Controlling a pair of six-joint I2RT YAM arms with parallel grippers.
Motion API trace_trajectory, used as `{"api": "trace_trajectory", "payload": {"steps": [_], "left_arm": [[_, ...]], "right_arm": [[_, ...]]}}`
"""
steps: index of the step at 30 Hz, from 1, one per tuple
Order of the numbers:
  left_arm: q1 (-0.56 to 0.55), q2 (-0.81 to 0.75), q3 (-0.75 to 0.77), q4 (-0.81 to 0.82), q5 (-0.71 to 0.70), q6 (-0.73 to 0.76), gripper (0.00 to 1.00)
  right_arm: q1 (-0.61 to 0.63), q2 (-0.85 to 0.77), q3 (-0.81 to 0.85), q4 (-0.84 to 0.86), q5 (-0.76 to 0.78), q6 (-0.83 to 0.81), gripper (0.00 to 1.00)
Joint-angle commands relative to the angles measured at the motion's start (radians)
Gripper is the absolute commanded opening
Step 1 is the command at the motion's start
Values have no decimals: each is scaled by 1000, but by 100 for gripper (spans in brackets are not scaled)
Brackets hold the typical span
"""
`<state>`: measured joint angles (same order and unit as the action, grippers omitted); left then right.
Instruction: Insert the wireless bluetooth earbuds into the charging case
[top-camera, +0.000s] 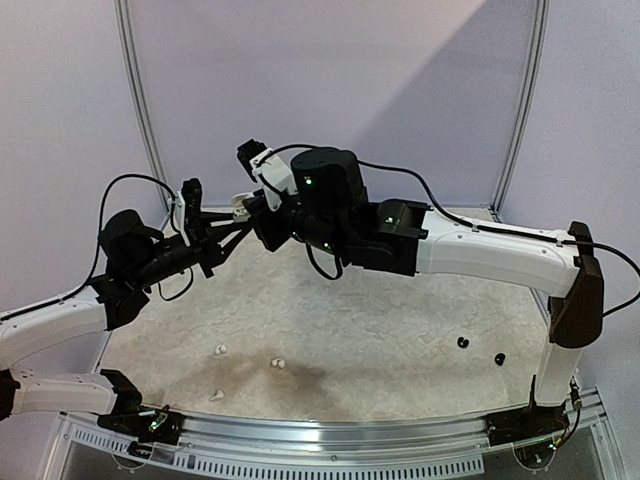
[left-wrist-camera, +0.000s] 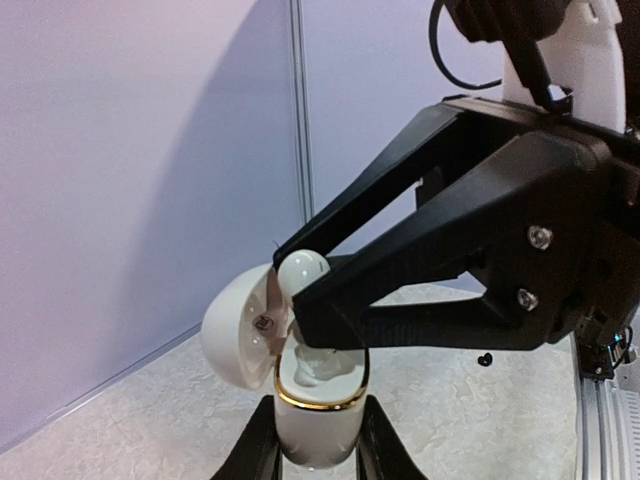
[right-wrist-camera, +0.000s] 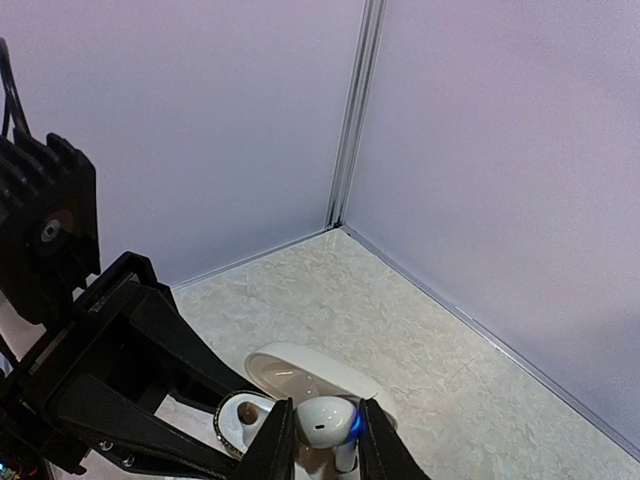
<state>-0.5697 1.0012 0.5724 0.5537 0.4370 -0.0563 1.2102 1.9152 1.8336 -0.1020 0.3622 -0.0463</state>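
Right pincer (right-wrist-camera: 325, 415) is clamped on a small glossy white bean-shaped earbud (left-wrist-camera: 302, 272) and holds it in the air just above the mouth of a white pebble-shaped charging case with a gold rim (left-wrist-camera: 316, 440). Left pincer (left-wrist-camera: 318, 410) is clamped on the case's lower body and holds it upright, well clear of the pale speckled table (top-camera: 380, 330). In the left wrist view the hinged lid (left-wrist-camera: 238, 325) hangs open toward 9 o'clock. The bud sits at about 11 o'clock of the gold ring, close to it but, as far as I can tell, not seated.

To do this step well, I judge the bud should be turned so its narrow end points into a free socket, then lowered slowly and straight. The jaws should part only once it rests in the well, since a drop from here could bounce off the rim. Whether the other socket is filled I cannot tell.

From above, three loose white buds (top-camera: 220, 350) lie toward 7 o'clock of the table and two black buds (top-camera: 462, 342) toward 4 o'clock.

No brand, label or legible writing shows; a dark mark inside the lid is too small to read.
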Motion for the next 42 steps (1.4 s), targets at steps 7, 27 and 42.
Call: {"api": "trace_trajectory", "payload": {"steps": [7,27,42], "left_arm": [[-19,-4,15,60,-1,-1,0],[-19,-2,14,-4,-35,19,0],[-19,-12,4,-25,-77,-63,0]], "right_arm": [[1,31,7,-83,11,28,15],[-4,-45,11,12,-49,86,0],[-27,-147,31,-109,13,151,0]]}}
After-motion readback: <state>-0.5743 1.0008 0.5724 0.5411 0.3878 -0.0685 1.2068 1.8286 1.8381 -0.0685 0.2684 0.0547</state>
